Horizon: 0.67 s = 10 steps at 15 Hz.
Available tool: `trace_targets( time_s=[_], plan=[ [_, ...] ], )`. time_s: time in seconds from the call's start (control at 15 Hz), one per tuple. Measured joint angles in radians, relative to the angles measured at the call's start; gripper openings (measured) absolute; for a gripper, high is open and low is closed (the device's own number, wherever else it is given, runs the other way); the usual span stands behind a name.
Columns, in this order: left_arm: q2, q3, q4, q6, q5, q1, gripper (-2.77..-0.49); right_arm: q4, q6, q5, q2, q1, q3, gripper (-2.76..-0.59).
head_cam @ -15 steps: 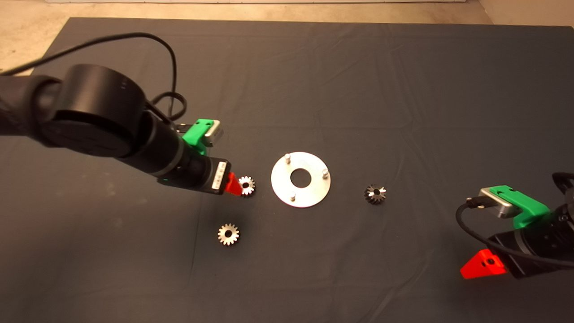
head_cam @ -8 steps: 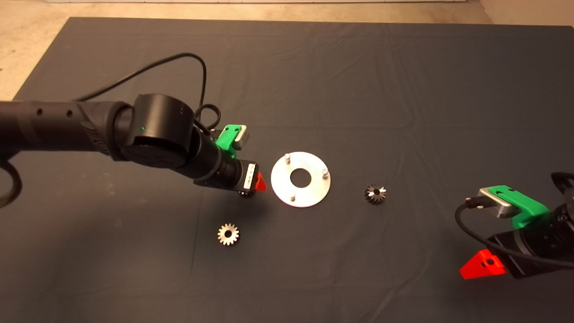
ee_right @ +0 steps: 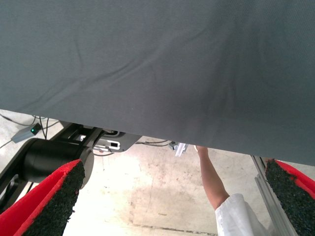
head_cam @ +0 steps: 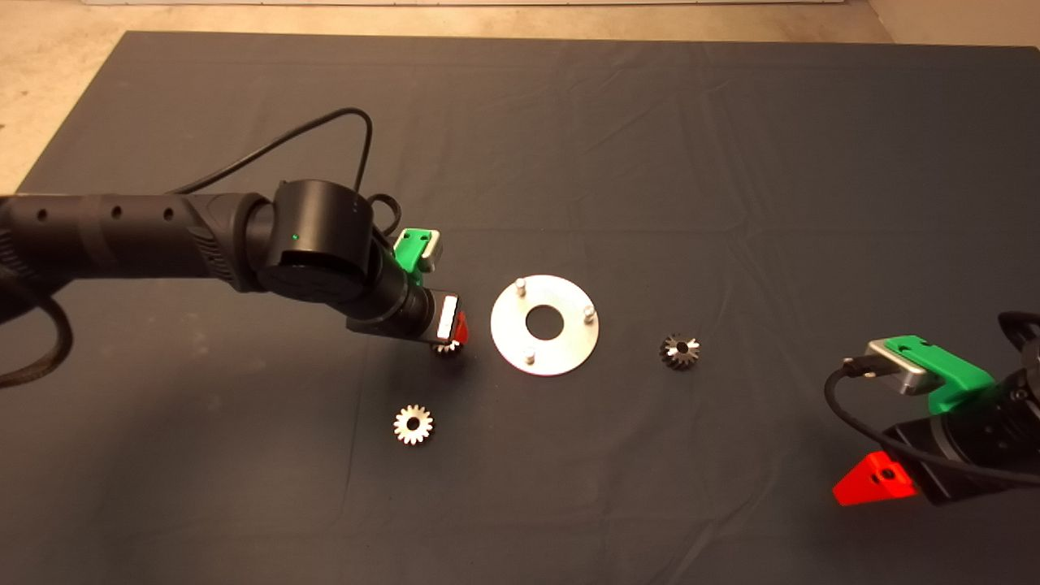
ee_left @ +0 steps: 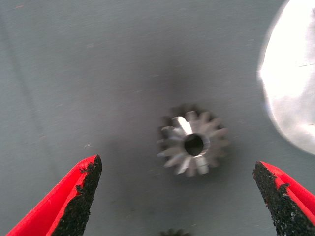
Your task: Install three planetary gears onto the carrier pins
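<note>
From above, the left pincer [head_cam: 455,331] hung over a gear [head_cam: 446,348] just beside the disc [head_cam: 544,325]. Its wrist camera showed fingers [ee_left: 74,196] spread wide around that gear [ee_left: 193,145]. The right pincer [head_cam: 873,479] sat released, well apart from the disc.

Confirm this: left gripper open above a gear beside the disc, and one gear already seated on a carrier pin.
Not quite. The head view shows all three carrier pins bare; no gear is seated. The left gripper is open above a gear lying on the mat beside the disc, as the left wrist view shows.
</note>
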Motion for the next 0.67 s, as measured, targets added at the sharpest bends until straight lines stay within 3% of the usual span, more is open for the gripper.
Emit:
trace_targets(
  time_s=[0.67],
  plan=[
    [0.007,-0.007,0.002,-0.028,0.005,0.000,-1.07,0.000,0.000,0.001,0.000,0.001,0.000,-0.62]
  ],
)
